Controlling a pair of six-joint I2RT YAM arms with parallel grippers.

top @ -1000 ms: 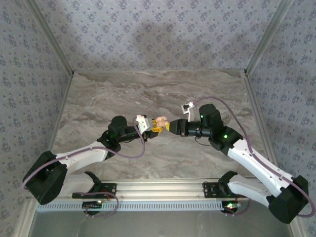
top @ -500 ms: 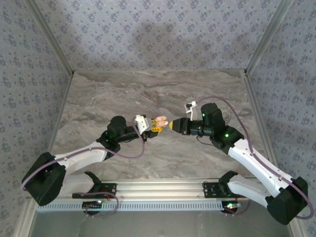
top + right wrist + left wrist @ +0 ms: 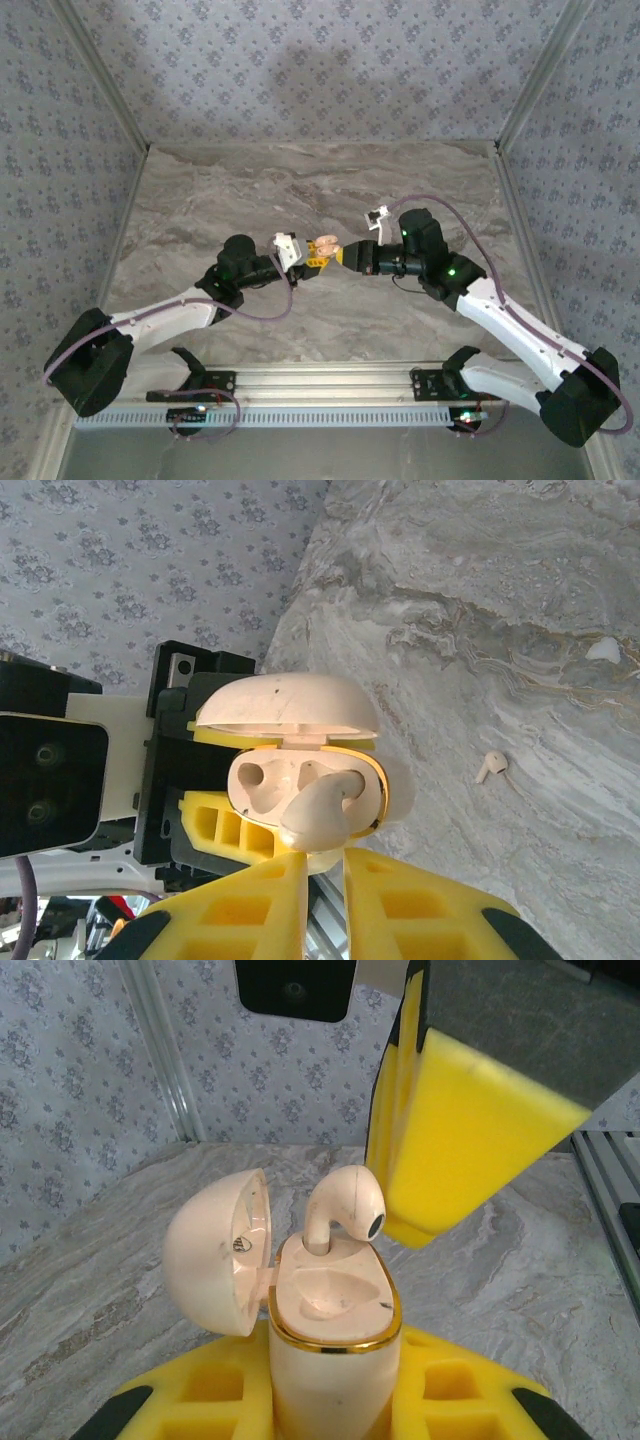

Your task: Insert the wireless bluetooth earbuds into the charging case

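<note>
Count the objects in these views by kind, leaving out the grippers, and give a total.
Charging case: 1
Earbuds: 2, one standing in the case, one lying on the marble table
Unidentified small white piece: 1
Total: 4

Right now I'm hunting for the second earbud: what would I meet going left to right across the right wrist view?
case, lid open → loose earbud → white bit

Floral-papered walls [image 3: 320, 60], grey marble tabletop [image 3: 300, 180].
</note>
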